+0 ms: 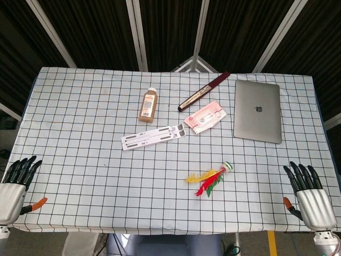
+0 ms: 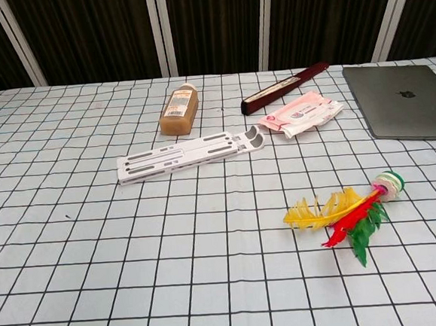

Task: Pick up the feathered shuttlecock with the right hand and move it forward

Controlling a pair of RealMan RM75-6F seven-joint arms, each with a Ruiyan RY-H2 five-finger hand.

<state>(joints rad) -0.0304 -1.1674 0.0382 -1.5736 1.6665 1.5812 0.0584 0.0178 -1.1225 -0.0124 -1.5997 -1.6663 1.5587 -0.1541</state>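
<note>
- The feathered shuttlecock (image 1: 210,178) lies flat on the checked counter (image 1: 80,133), in the near-right part, with clear cloth all round it.
- Its long axis runs on a diagonal: the round base (image 1: 228,166) points away and to the right, while the yellow, red and green feathers fan toward the near edge and the left.
- The right hand (image 1: 310,196) hovers over the counter's near-right corner, fingers spread and holding nothing. The shuttlecock lies to its left and slightly farther out, well apart from it.
- The left hand (image 1: 15,186) hovers over the near-left corner, also spread and empty. It is much farther from the shuttlecock than the right hand, so the right is judged the natural one for the pick.
- The reach would likely go leftward and a little forward, and the base end is the nearer part to the right hand.
- Neither hand shows in the chest view, which shows the shuttlecock (image 2: 348,213) closer up.
- Farther out is a closed grey laptop (image 1: 258,111) bearing an apple logo on its lid.
- A brown bottle (image 1: 149,105) lies on its side; its label print is too small to read.
- A pink-and-white wipes packet (image 1: 205,117) carries writing that cannot be read either.
- A dark red folding fan (image 1: 204,91) and a white folding stand (image 1: 153,136) lie nearby, without legible marks.
</note>
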